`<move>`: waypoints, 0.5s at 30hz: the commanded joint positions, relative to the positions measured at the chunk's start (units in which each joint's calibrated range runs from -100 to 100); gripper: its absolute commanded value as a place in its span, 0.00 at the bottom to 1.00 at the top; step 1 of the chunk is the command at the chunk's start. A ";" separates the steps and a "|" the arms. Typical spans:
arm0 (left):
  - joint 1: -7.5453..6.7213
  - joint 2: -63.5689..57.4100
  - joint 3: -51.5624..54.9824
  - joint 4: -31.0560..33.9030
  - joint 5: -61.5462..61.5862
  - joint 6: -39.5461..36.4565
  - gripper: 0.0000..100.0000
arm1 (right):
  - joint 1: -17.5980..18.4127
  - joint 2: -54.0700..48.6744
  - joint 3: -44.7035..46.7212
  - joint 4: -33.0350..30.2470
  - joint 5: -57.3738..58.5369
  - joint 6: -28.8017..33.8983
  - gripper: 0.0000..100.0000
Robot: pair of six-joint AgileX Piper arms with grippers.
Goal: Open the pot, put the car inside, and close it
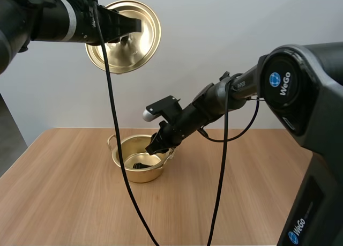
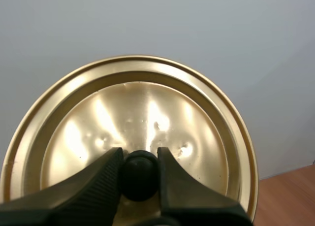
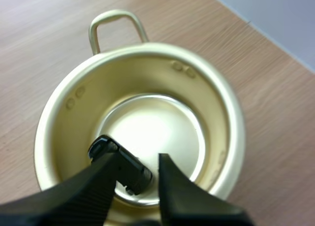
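Our left gripper point(image 2: 139, 159) is clamped on the black knob point(image 2: 139, 179) of the golden lid point(image 1: 134, 47), which we hold tilted high above the far left of the wooden table point(image 1: 64, 203); the open pot point(image 1: 134, 173) stands near the table's middle with one loop handle on its far left side; our right gripper point(image 3: 137, 159) reaches down into it with fingers spread apart; the small black car point(image 3: 123, 164) lies on the pot's floor, below those fingers, clear of both of them.

Table point(image 1: 64, 203), likely wood — golden pot point(image 1: 134, 175)
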 commanded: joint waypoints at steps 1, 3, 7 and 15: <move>0.03 0.80 0.47 0.68 2.57 -0.03 0.00 | -1.29 -3.75 0.03 -0.20 -9.26 0.30 0.00; -0.05 2.16 1.85 1.40 6.86 0.37 0.00 | -3.19 -6.35 0.15 -1.99 -15.24 1.75 0.00; -0.66 7.23 4.49 9.65 14.42 -0.24 0.00 | -7.80 -8.95 0.15 -4.43 -16.47 4.89 0.00; -4.08 21.49 5.85 23.43 18.47 -3.88 0.00 | -15.92 -9.35 0.28 -2.31 -3.22 6.27 0.00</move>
